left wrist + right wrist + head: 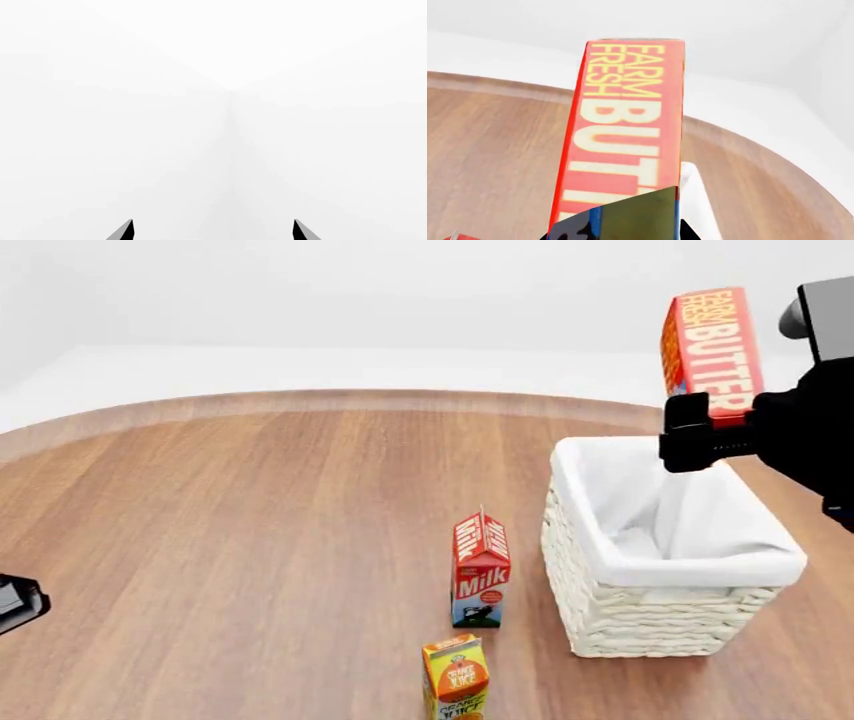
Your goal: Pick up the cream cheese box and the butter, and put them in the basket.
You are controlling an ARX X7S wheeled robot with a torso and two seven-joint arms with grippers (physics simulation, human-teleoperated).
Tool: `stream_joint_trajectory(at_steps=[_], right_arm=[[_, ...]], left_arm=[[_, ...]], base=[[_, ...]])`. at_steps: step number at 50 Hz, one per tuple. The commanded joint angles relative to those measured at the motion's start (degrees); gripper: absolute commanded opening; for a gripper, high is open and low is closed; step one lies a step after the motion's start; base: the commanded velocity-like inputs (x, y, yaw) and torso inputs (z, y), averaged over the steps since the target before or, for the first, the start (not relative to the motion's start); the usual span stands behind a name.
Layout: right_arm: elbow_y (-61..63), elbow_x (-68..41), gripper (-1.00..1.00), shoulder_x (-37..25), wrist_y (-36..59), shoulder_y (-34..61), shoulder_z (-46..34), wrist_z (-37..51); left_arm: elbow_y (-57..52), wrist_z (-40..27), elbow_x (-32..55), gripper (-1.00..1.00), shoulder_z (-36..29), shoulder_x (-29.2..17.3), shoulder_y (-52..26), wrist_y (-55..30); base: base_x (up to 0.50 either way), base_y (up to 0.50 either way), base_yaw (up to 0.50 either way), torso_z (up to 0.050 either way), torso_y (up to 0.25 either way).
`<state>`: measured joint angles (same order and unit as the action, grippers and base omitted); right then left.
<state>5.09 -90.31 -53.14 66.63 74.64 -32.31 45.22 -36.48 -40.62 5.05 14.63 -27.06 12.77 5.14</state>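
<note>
Head view shows a round wooden table (pixel 240 540) with a warm brown grain running toward the camera and a paler band along its curved far edge. Beyond the edge lies a plain white floor and white walls, with no visible furniture. The basket (pixel 641 615) stands on the right part of the table, its white cloth liner folded over the woven sides, and as far as the view shows only the liner is visible inside it. To its left, apart from it, stands a red milk carton (pixel 481 570), and nearer the camera an orange juice carton (pixel 457 678), cut off by the picture's lower edge.

The right gripper (pixel 707 430) is closed on the butter (pixel 711 350), clamping its lower end so the box stands nearly upright in the air, above the basket's far rim. The right wrist view shows the butter's lettered face rising from the dark fingers, with the table's curved edge and white wall behind it.

Only a dark part of the left arm shows at the head view's left edge. In the left wrist view the left gripper (pixel 213 231) faces a bare white corner of the room; its two dark fingertips (pixel 123 231) stand wide apart with nothing between them.

The cream cheese box is not seen in any view.
</note>
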Motion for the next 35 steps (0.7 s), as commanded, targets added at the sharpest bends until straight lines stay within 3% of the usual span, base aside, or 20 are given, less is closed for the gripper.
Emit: stream_joint_trajectory(at_steps=[1, 18, 35], right_arm=[[-4.53, 6.42, -1.00, 2.94, -1.28, -0.05, 1.33, -3.69], [-12.81, 11.48, -1.00, 6.49, -3.74, 0.03, -1.45, -8.23], [-12.62, 12.66, -1.00, 5.95, -5.74, -5.17, -2.78, -8.95]], left_arm=[[0.40, 1.41, -0.97, 1.00, 1.09, 1.17, 0.02, 0.91], [0.52, 1.47, -0.89, 1.00, 0.95, 1.12, -0.03, 0.89], [0.64, 1.40, -0.93, 1.00, 0.99, 1.12, -0.02, 1.00]], base=[[0.00, 0.00, 0.00, 0.000, 0.000], [0.00, 0.00, 0.00, 0.001, 0.001], [0.00, 0.00, 0.00, 0.000, 0.002]])
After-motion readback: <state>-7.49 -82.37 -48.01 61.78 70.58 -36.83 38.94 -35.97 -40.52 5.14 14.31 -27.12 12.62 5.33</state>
